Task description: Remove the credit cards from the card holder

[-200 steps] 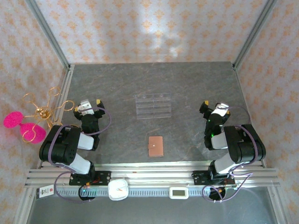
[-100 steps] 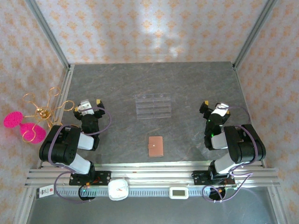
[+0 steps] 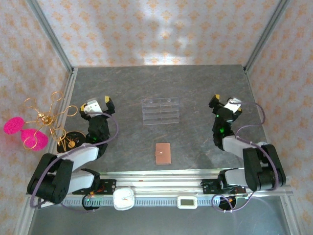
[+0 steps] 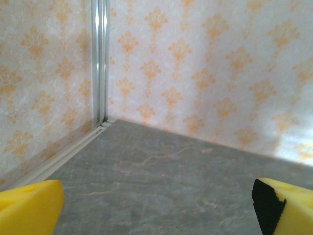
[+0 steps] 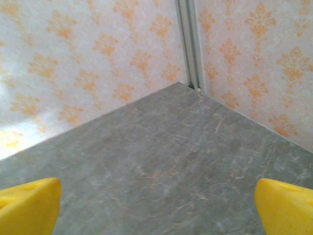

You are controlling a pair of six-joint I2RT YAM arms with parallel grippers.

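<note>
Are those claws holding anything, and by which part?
Nothing is held. The left gripper and right gripper are open and empty; the card holder lies closed on the table.

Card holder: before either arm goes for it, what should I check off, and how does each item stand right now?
1. Card holder lies flat and shut on the table, between the two arms: ok.
2. Credit cards located: cannot tell, because the holder is shut.
3. Left tool open, nothing between its fingers: ok.
4. Right tool open, nothing held: ok.
5. Acrylic rack stands apart from the holder, farther back on the table, not between it and either tool: ok.
</note>
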